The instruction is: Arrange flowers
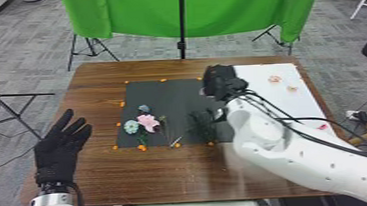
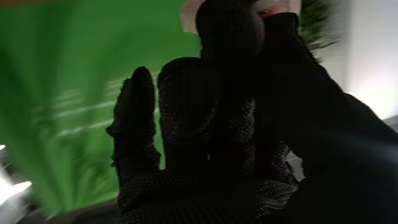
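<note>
Since the right hand (image 1: 219, 82) is clamped on a pink flower (image 2: 286, 6), I'd ease it onto the mat (image 1: 169, 97), petals unsquished.

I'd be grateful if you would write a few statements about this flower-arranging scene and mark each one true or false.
1. The left hand has its fingers extended. True.
2. The pink flower on the mat lies apart, far from any blue bloom. False: the pink flower is right beside a light-blue bloom.
3. The right hand holds something pink. True.
4. The small peach blooms lie on the dark mat. False: the peach blooms are on the white sheet.
5. The cloth behind the table is red. False: the cloth is green.
</note>
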`<state>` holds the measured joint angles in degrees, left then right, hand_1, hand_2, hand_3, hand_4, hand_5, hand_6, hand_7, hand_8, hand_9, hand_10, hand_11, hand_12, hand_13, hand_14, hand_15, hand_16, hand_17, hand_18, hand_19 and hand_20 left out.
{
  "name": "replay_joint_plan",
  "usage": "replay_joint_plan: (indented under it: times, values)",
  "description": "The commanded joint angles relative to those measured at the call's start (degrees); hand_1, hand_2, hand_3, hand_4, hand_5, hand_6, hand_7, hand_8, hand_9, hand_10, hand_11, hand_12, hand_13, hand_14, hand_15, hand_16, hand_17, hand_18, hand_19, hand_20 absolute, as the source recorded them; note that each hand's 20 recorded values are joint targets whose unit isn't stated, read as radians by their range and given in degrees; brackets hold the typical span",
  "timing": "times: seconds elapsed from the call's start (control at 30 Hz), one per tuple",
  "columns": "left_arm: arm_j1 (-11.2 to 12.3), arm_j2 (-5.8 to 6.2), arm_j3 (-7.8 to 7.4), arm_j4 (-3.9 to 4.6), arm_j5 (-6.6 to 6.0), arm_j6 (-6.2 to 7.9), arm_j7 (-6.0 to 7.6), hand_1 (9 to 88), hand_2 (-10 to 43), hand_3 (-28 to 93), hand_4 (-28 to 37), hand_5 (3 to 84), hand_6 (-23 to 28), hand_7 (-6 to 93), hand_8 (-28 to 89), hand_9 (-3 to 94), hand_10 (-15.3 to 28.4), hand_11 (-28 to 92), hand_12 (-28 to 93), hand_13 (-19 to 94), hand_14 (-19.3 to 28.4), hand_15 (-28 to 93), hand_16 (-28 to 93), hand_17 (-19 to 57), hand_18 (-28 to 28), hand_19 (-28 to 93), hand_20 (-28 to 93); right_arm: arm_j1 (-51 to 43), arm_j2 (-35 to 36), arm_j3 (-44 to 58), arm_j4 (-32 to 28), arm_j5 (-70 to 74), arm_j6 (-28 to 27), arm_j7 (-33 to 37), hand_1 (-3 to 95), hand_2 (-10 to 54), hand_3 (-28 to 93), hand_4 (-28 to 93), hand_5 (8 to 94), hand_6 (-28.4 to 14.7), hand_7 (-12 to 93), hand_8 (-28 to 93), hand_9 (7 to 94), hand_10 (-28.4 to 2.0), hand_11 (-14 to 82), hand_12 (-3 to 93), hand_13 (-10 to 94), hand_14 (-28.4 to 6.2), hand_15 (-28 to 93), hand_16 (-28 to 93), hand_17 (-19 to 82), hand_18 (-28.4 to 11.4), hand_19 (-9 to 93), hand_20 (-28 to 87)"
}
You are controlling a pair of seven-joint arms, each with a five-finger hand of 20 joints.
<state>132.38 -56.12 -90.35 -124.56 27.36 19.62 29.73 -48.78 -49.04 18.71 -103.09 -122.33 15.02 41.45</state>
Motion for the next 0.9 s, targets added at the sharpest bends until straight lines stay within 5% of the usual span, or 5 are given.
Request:
replay_joint_plan:
  times: [0.03, 0.4, 0.47, 0.9]
  values:
    - [0.1, -1.38, -0.42, 0.42, 1.05, -0.82, -1.47, 23.4, 6.5, 84, -25.7, 38.5, 10.0, 9.4, -8, 36.5, 21.1, 29, 11, 25, 28.2, 62, -12, -8.0, 27.1, 58, 7, -1.4, -7.4, -2.1, 1.1, -3.3, -3.7, 0.2, 57.0, -9.5, 72, -28, 82.9, 3.1, 25, 1, 91.2, -4.9, 14.7, 38.9, 70, -2.7, 67, 35, 23, -19.8, 80, 41]
    - [0.5, -1.74, -1.01, 0.32, 1.36, -0.99, -3.47, 23.4, 6.5, 84, -25.7, 38.7, 10.1, 9.2, -8, 36.6, 21.1, 29, 11, 25, 28.3, 62, -12, -8.0, 27.1, 58, 6, -5.7, -7.2, 0.4, -0.4, -1.3, -11.0, 0.7, 53.7, -9.5, 72, -28, 76.7, 2.9, 22, -2, 86.1, -6.0, 20.7, 39.4, 65, -5.5, 73, 32, 19, -21.2, 80, 44]
    - [0.3, -0.31, -0.55, 0.33, 0.36, -0.47, -2.52, 23.4, 6.5, 84, -25.7, 38.7, 10.2, 9.1, -8, 36.6, 21.1, 29, 11, 25, 28.2, 62, -12, -8.0, 27.1, 58, 6, -6.0, -7.5, 0.5, -0.6, -1.1, -11.6, 0.1, 52.0, -9.5, 71, -28, 73.5, 2.8, 21, -3, 83.8, -6.5, 22.8, 38.3, 64, -6.4, 75, 30, 18, -21.4, 80, 46]
    - [0.5, 0.64, 0.23, 0.39, -0.75, -0.03, -1.68, 23.4, 6.7, 84, -25.7, 38.8, 10.2, 9.1, -8, 36.6, 21.2, 29, 11, 25, 28.1, 62, -12, -8.0, 27.1, 58, 7, -6.0, -7.7, 0.9, -1.6, -2.4, -11.0, -1.6, 38.9, -9.5, 75, -28, 67.9, 3.0, 17, -14, 74.7, -10.3, 43.9, 21.5, 61, -8.7, 79, 24, 15, -22.3, 78, 49]
